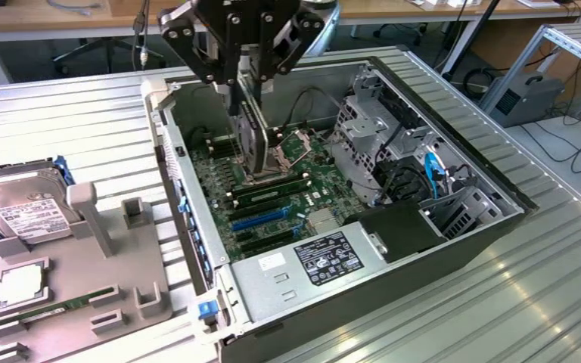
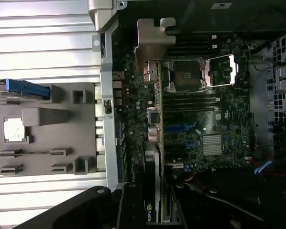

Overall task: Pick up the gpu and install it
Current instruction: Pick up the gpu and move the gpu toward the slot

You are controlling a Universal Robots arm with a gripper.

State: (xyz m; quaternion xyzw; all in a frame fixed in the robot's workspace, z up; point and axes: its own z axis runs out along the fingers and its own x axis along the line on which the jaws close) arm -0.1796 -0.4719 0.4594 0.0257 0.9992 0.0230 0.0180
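The gpu (image 1: 254, 136) hangs on edge inside the open computer case (image 1: 492, 197), over the green motherboard (image 1: 270, 204) and close to its memory slots. My gripper (image 1: 242, 85) comes down from above and is shut on the card's upper end. In the wrist view the gpu (image 2: 152, 143) appears edge-on, its silvery bracket (image 2: 152, 43) at the far end toward the case's rear wall. My gripper (image 2: 155, 207) has its black fingers (image 2: 131, 210) on either side of the card.
A grey parts tray (image 1: 79, 287) lies on the exterior view's left, with a silver hard drive (image 1: 23, 208), a CPU (image 1: 20, 281) and a green memory stick (image 1: 48, 311). Inside the case are the power supply (image 1: 311, 268), drive cages (image 1: 371, 121), cables (image 1: 432, 170) and the open CPU socket (image 2: 186, 74).
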